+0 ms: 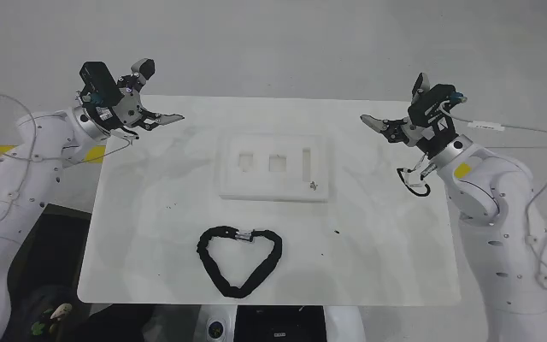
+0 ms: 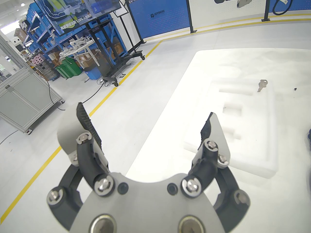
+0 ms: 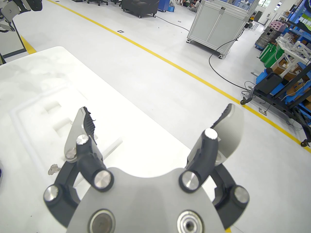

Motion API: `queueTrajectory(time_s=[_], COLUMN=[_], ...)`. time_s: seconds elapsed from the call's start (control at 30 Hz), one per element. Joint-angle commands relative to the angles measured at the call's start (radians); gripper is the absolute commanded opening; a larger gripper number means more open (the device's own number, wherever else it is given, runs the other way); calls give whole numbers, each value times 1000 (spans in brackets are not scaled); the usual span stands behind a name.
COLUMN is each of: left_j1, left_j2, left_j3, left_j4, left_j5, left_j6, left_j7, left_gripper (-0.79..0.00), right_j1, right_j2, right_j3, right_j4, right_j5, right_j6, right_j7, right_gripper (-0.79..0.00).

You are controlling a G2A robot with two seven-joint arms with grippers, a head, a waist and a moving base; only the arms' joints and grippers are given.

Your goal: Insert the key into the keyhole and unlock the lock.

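Observation:
A small silver key (image 1: 314, 184) lies on the near right corner of the white foam tray (image 1: 232, 175), also seen as the key (image 2: 262, 85) and the key (image 3: 54, 169). The black chain lock (image 1: 239, 259) lies looped on the table in front of the tray, its lock body at the top of the loop. My left gripper (image 1: 162, 92) hovers open above the table's far left corner, its fingers (image 2: 83, 117) holding nothing. My right gripper (image 1: 391, 101) hovers open over the far right edge, with fingers (image 3: 85, 122) bare.
The white table (image 1: 385, 248) carries the foam tray (image 2: 243, 132), which has three recessed pockets. A small dark speck (image 1: 336, 231) lies on the table right of the chain. Beyond the table's edges is open floor with yellow lines.

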Motion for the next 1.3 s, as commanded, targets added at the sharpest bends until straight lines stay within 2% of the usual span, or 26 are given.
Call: queueTrajectory(time_s=[0.0, 0.53, 0.8, 1.0, 1.27], left_j1=[0, 0, 0, 0, 0], left_j2=[0, 0, 0, 0, 0], left_j3=[0, 0, 0, 0, 0], left_j4=[0, 0, 0, 0, 0], left_j5=[0, 0, 0, 0, 0], left_j6=[0, 0, 0, 0, 0], left_j7=[0, 0, 0, 0, 0], left_gripper=[-1, 0, 0, 0, 0], right_j1=[0, -7, 29, 82, 158], right_j2=[0, -1, -9, -19, -32], right_j3=[0, -6, -100, -187, -313], right_j4=[0, -1, -51, -56, -65], right_j5=[0, 17, 166, 324, 406], right_j6=[0, 3, 61, 165, 286], right_j7=[0, -2, 290, 537, 790], right_gripper=[-1, 0, 0, 0, 0])
